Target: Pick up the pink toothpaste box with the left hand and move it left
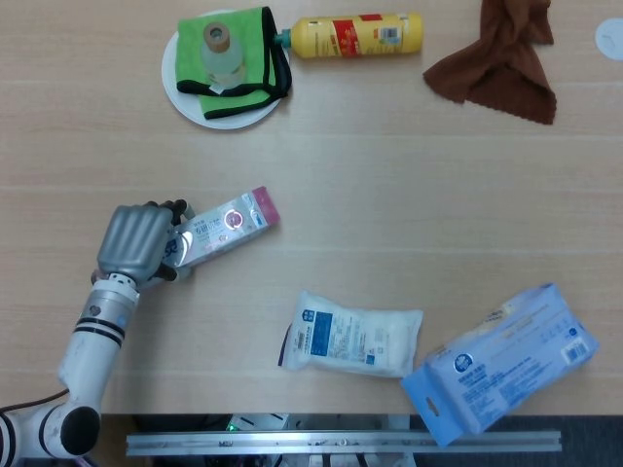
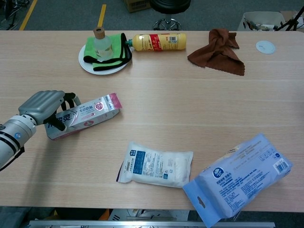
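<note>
Where the head view looks straight down on the table point(image 1: 389, 175), the left hand point(image 1: 136, 243) sits near the left edge with its fingers curled around the left end of the pink toothpaste box point(image 1: 226, 226). That box lies tilted, its pink end pointing up and to the right, roughly midway between the near and far edges. Toward the far edge a white plate point(image 1: 185, 97) carries a green cloth point(image 1: 251, 58) and a small clear bottle point(image 1: 218, 47), with a yellow bottle point(image 1: 355, 35) lying on its side just beside it and a brown rag point(image 1: 501, 58) near the far right corner. A white packet point(image 1: 352, 336) and a blue packet point(image 1: 501, 362) lie by the near edge.

From the chest view, the left hand point(image 2: 45, 107) wraps the box point(image 2: 88, 115) at its left end, a dark thumb in front and fingers over the top. The box still rests on the table. The right hand shows in neither view.
</note>
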Motion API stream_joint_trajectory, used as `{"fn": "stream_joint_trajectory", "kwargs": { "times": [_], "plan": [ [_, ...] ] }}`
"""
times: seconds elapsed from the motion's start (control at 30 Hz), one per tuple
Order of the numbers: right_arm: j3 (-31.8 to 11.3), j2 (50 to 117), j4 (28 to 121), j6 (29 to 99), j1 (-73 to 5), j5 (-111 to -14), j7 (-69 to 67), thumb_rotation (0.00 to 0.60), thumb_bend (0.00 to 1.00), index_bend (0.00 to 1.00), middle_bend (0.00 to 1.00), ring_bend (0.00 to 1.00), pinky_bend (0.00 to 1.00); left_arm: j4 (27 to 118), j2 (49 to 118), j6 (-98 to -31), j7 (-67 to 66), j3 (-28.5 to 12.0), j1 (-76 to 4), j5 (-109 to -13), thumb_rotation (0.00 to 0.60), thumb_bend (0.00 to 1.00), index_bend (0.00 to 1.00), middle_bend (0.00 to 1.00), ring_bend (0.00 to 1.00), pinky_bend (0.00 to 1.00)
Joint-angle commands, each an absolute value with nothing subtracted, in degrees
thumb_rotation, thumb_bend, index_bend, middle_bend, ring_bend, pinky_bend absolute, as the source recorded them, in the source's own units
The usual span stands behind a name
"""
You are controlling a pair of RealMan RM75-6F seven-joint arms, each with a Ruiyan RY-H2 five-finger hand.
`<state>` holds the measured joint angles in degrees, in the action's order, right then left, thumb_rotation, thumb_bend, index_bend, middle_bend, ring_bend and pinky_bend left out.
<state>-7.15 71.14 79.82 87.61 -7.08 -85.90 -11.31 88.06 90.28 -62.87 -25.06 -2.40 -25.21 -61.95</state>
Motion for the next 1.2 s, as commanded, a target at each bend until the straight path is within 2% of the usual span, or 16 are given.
{"fn": "stream_joint_trajectory", "kwargs": {
  "times": [0.03,0.4,0.77,0.9,1.2],
  "plan": [
    [-7.17,71.13,79.79,87.55,-7.11,-85.86,-11.36,0.6,0.46,0.57,0.42,0.34,0.41,89.9,88.72,-64.24,-26.36,-2.1,-25.13,-63.33,0.6,0.14,0.41,0.47,0.43,0.55],
    [-7.23,71.18,79.94,87.66,-7.22,-86.09,-11.24,0.6,0.46,0.57,0.42,0.34,0.41,103.4,77.12,-68.24,-35.43,-2.92,-26.11,-64.8,0.6,0.14,0.41,0.48,0.44,0.56],
    [-7.29,71.15,80.34,87.85,-7.31,-86.31,-10.96,0.6,0.46,0.57,0.42,0.34,0.41,111.12,64.15,-67.0,-47.68,-2.62,-30.03,-65.5,0.6,0.14,0.41,0.48,0.44,0.56],
    [-7.37,71.07,80.53,87.92,-7.32,-86.29,-10.95,0.6,0.46,0.57,0.42,0.34,0.41,111.39,62.07,-66.37,-52.71,-0.72,-30.87,-66.91,0.6,0.14,0.44,0.51,0.46,0.57],
    [-7.27,71.14,80.77,87.84,-7.52,-86.61,-10.52,0.6,0.46,0.57,0.42,0.34,0.41,107.86,62.79,-72.28,-70.43,2.62,-30.88,-76.91,0.6,0.14,0.47,0.55,0.48,0.59]
  ]
}}
